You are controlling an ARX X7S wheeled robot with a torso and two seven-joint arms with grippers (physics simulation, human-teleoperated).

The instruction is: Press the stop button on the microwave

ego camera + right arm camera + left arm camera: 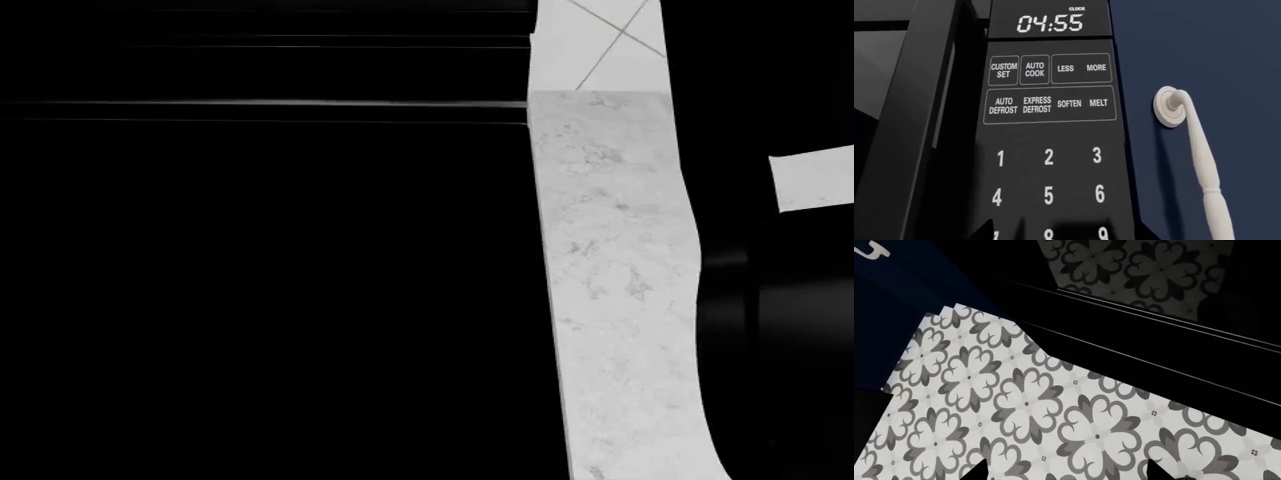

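Note:
In the right wrist view the black microwave control panel (1051,125) fills the frame at very close range. Its display (1049,23) reads 04:55. Below it are preset keys such as AUTO COOK (1035,69) and the number keys (1048,195) down to the 7, 8, 9 row. The stop button is out of view below that row. My right gripper (1064,235) is open and empty, its tips just in front of the lowest keys. My left gripper (1064,475) is open and empty, hanging over patterned floor tiles (1027,405).
A navy cabinet door (1201,60) with a white handle (1194,145) stands beside the panel. In the head view a black mass (267,250) fills the left, a marble counter strip (621,300) runs down the middle, and a dark arm part (787,330) is at the right.

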